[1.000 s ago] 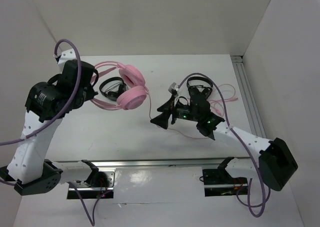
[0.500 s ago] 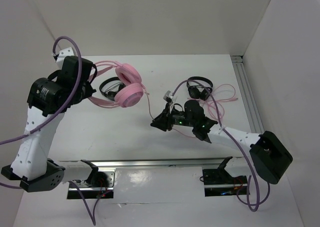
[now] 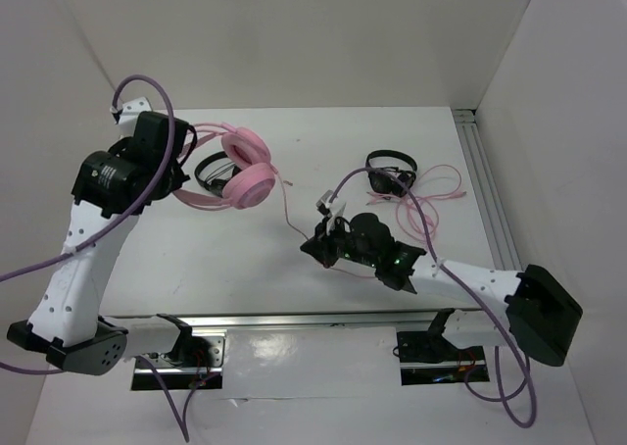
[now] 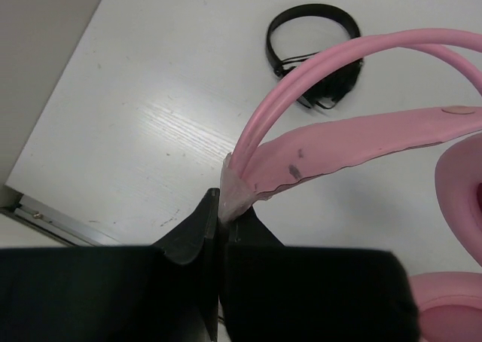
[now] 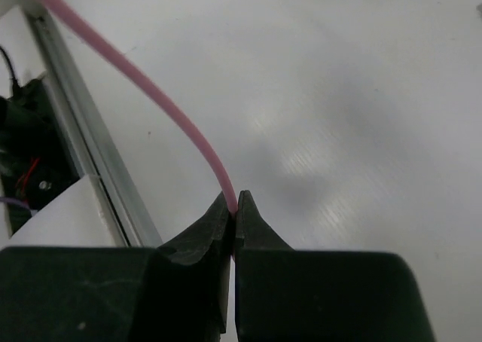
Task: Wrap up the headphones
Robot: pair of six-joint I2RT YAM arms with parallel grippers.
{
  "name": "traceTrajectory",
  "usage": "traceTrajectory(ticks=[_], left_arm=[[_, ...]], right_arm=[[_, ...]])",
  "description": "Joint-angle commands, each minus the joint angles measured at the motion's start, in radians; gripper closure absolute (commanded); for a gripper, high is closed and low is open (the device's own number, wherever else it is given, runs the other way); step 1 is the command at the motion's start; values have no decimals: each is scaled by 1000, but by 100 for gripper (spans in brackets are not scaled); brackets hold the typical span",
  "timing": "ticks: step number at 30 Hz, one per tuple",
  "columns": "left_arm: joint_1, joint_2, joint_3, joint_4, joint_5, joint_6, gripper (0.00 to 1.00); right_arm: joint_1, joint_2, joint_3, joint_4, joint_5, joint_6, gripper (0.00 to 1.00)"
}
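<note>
The pink headphones hang at the back left, lifted by their headband. My left gripper is shut on the headband's middle, seen up close in the left wrist view. The thin pink cable runs from the earcups down to my right gripper near the table's middle. In the right wrist view that gripper is shut on the cable, which arcs up to the left. More cable lies in loose loops at the right.
One small pair of black headphones lies just behind the pink pair, also in the left wrist view. Another black pair lies at the back right by the cable loops. A metal rail lines the near edge, another the right side.
My right gripper has gone from open to shut on the pink cable while turning and dropping low over the table. The left arm has shifted the held headphones slightly left.
</note>
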State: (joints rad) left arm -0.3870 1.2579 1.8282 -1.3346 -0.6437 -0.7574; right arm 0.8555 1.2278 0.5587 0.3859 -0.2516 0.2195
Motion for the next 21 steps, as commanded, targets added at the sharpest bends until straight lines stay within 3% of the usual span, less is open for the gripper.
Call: traceTrajectory(ticks=[1,4,9,17,21], left_arm=[[8,-14,-73,135,-176,-11,100],[-29,32,-166,173,-258,15,100],[-151,121,-266,216,-295,117,100],[-398,178,-432,339,-246,272,100],[-495,187,-432,363,-177,331,100]], right_arm=[[131,-131,114,-260,489,-40,100],[253,-198,171,-402,789,-16,100],[394,-183,345,-657,1092,-21,100],[442,-157,432,-711,1229,-155,100],[442,-157,460,-759,1325,-169,100]])
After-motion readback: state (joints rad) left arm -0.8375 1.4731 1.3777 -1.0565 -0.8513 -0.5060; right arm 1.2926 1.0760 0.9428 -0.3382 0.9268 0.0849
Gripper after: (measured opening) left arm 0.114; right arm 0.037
